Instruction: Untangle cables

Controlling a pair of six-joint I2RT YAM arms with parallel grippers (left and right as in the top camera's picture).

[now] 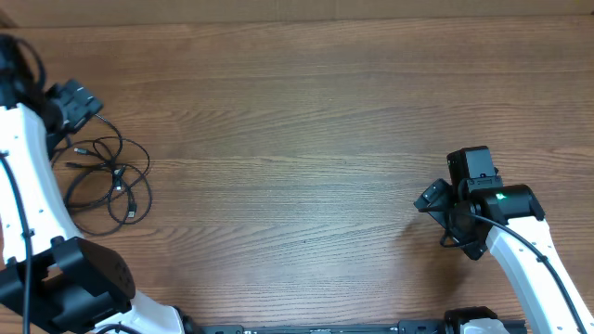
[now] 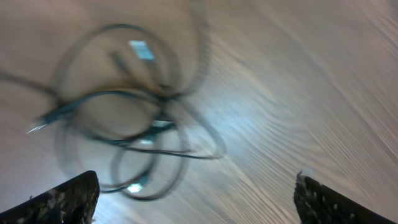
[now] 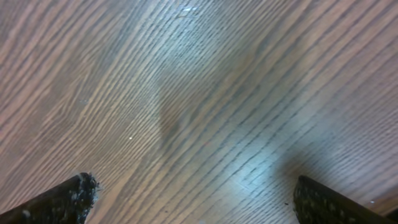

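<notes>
The cables are thin black cords lying in overlapping loops on the wooden table at the far left, with small silver-tipped plugs among them. In the left wrist view the cables appear blurred, ahead and to the left of the fingers. My left gripper hovers well above the upper left of the tangle. It is open with nothing between its fingertips. My right gripper is far off at the right, open over bare wood and holding nothing.
The wooden table stretches between the two arms. The left arm's white links run along the left edge beside the tangle. Black arm bases sit at the front edge.
</notes>
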